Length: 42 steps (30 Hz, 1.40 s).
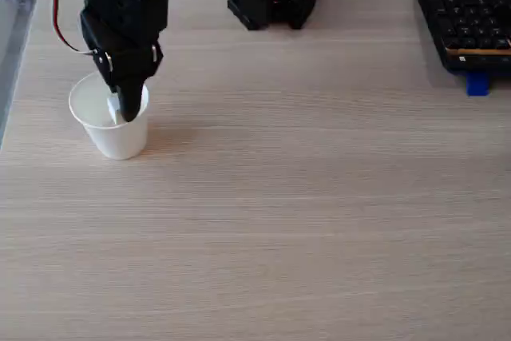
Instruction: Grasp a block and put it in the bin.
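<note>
Over at the far left of the pale wooden table [303, 221], in the fixed view, the black arm leans down so that its gripper [128, 111] dips into the mouth of the white paper cup [120, 137] that serves as the bin. From where I stand the fingertips reach just inside the rim, toward the right side of the opening, and a small pale shape sits against them that I take to be the block [113, 109], though white on white makes it hard to be sure. Whether the jaws are pinching it or have already parted I cannot tell; the dark fingers merge into one mass at this angle. To my eye the step in hand is the release, and doing it well means keeping the tips centred over the opening, clear of the rim, and spreading the fingers only a little so they do not nudge the cup's thin wall. The cup looks light and tapers to a narrow base, so a sideways knock on lifting out could tip it; a straight rise seems wisest. A black keyboard [467, 25] and a small blue piece [477, 84] lie together at the far right.
</note>
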Each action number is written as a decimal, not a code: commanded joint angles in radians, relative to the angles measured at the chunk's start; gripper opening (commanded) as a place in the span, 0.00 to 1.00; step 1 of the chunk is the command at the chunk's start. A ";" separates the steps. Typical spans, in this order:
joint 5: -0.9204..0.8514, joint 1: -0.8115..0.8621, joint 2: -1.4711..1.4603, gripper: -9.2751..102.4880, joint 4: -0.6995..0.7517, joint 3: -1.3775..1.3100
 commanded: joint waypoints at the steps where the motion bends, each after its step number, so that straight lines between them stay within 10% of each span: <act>1: -0.002 0.012 -0.002 0.09 0.006 -0.049; 31: -0.038 0.135 -0.051 0.09 0.015 -0.101; 42: -0.021 0.127 -0.256 0.27 0.244 -0.466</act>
